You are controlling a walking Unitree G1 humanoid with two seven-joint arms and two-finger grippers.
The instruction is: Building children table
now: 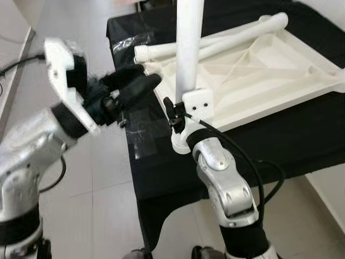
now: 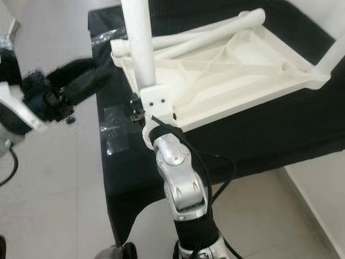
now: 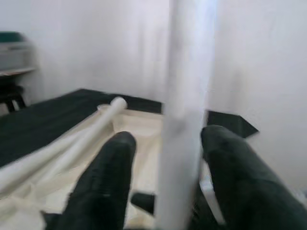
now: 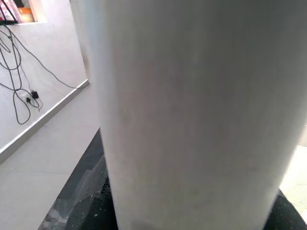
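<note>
pale tiled floor around a black-draped worktop (image 1: 161, 162). upturned white tabletop (image 1: 253, 70) lies on it w/ two loose legs (image 1: 215, 46) across. right end effector (image 1: 178, 116) clenched on an upright leg (image 1: 188, 48) by the tabletop's near corner; left end effector (image 1: 132, 83) released, fingers (image 3: 108, 172) short of the leg. looks like light, stiff, slick plastic; best gripped low nr the base.

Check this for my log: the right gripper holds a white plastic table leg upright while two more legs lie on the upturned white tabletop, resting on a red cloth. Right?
Not quite. The head views show a black cloth, not red. The right gripper does hold the white plastic table leg upright, and two more legs lie on the upturned white tabletop.
</note>
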